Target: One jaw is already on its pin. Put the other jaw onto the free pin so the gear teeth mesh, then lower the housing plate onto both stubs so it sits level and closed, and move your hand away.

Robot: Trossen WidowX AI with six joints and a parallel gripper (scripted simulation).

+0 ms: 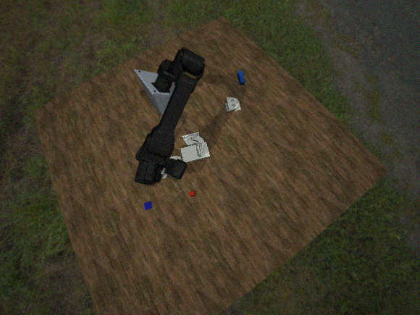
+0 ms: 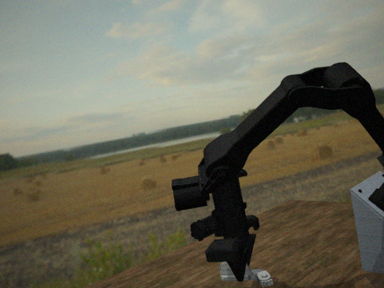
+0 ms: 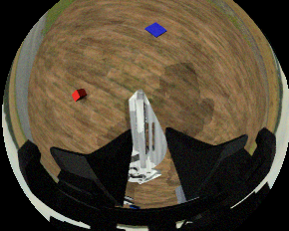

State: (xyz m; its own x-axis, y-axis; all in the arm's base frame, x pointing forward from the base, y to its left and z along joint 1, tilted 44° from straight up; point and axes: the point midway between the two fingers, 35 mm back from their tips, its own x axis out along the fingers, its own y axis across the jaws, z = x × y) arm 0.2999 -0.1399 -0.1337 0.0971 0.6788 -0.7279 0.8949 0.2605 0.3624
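My gripper (image 2: 245, 272) (image 3: 148, 131) is shut on the loose white jaw (image 1: 164, 174) (image 2: 229, 272) (image 3: 140, 112), its fingers on both sides of it. The jaw's tapered end points away from the base, its toothed end toward it. In the top view the arm hides the fingers and most of this jaw. The white base (image 1: 188, 153) lies just beside it, with the other white jaw (image 1: 200, 148) on it. The pins and teeth there are too small to tell apart. The white housing plate (image 1: 233, 104) with two dark holes lies apart, beyond the base.
A red cube (image 1: 192, 193) (image 3: 78, 95) and a blue square (image 1: 148, 206) (image 3: 155, 30) lie past the gripper. A blue block (image 1: 241, 77) lies beyond the housing plate. The grey arm mount (image 1: 156, 100) (image 2: 367, 232) stands behind, at the arm's foot.
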